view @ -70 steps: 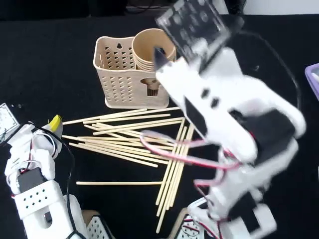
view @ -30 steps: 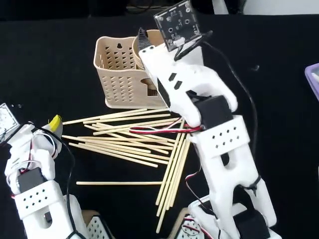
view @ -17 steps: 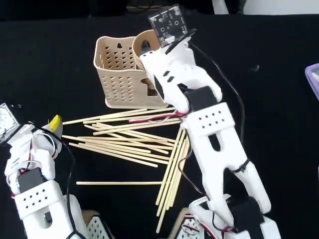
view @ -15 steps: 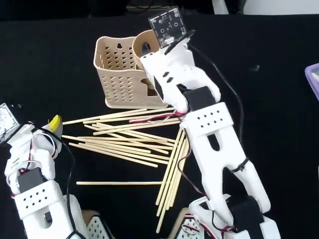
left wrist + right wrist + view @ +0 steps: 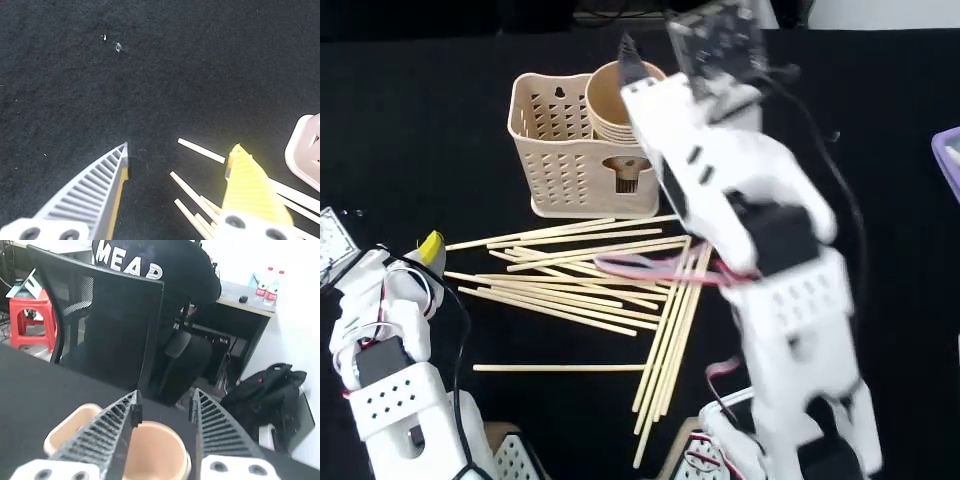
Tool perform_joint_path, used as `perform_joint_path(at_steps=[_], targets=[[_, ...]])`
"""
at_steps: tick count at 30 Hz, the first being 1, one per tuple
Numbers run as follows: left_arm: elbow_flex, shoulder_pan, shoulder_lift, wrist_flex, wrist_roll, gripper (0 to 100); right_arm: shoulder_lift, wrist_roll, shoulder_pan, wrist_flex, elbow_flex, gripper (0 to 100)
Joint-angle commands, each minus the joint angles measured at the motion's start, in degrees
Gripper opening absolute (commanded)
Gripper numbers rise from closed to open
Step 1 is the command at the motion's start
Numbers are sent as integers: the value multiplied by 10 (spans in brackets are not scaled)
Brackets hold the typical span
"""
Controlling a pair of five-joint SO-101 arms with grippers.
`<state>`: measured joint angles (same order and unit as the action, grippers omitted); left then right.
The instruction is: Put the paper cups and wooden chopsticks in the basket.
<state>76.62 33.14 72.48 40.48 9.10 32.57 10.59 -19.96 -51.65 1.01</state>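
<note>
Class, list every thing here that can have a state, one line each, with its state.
Beige perforated plastic basket: upright, holding cups.
Stacked tan paper cups: nested, upright in the basket.
Pale wooden chopsticks: scattered flat on the black table, outside the basket.
Left gripper: open, empty.
Right gripper: open, empty, above the cups.

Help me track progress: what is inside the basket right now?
A stack of paper cups stands in one compartment of the basket. The other compartment shows bare walls; its floor is hidden behind the front wall.
</note>
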Motion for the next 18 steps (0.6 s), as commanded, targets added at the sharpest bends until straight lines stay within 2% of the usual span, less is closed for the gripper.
perform_joint_path(at_steps=[1, 5, 9, 15, 18], targets=[[-19, -4, 9, -12, 2, 314, 57, -2, 8, -170, -35, 162], [-18, -5, 9, -12, 2, 314, 94, -2, 10, -292, 18, 162], [-18, -5, 9, -12, 2, 314, 109, -2, 10, -329, 141, 162], [-18, -5, 9, -12, 2, 314, 73, -4, 11, -210, 413, 163], [-17, -5, 9, -12, 2, 314, 30, -5, 11, -146, 491, 164]])
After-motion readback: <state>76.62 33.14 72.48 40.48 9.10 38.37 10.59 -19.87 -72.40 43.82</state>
